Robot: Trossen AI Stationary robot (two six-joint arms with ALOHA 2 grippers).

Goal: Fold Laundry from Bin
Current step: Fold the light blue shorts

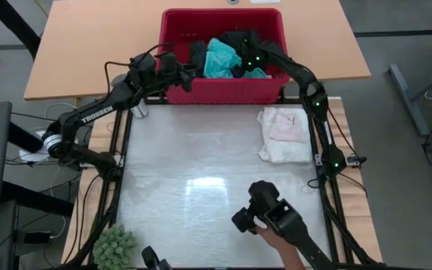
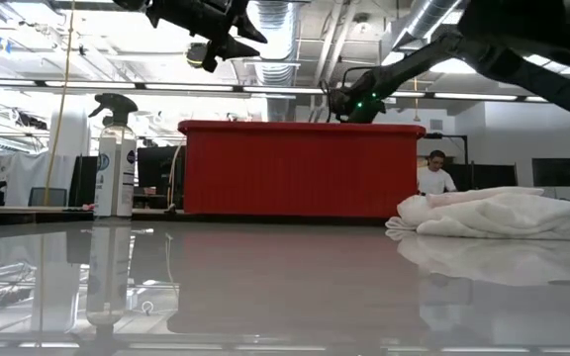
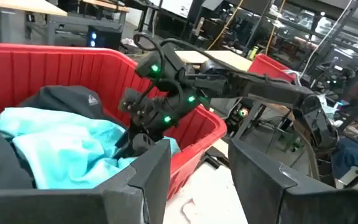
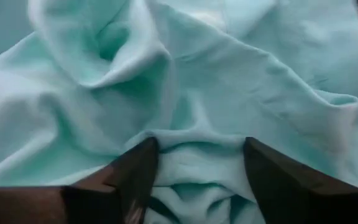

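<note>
The red bin (image 1: 270, 88) stands at the table's far edge with the laundry in it: a turquoise shirt (image 1: 220, 58) among black clothing (image 1: 198, 52). My right gripper (image 4: 199, 144) reaches down into the bin onto the shirt, open. In the left wrist view it (image 3: 143, 135) meets the shirt (image 3: 67, 149) beside a black garment (image 3: 61, 99). My left gripper (image 3: 197, 180) hovers open and empty above the bin's near left corner (image 1: 182, 75), pointing level across the bin. A pale pink-white piece (image 1: 285, 133) lies folded on the table's right side. My right gripper comes at the turquoise shirt slanting down from above. Its open fingers (image 4: 135, 177) stand on either side of a raised fold (image 4: 197, 168), with the tips sunk into the cloth. The shirt lies slack on the pile in the bin.
A spray bottle (image 2: 115, 158) stands left of the bin. A person's hand with a black device (image 1: 265, 214) reaches over the near edge. A green plant (image 1: 115, 247) sits at the near left corner. The table's middle (image 1: 201, 172) is bare.
</note>
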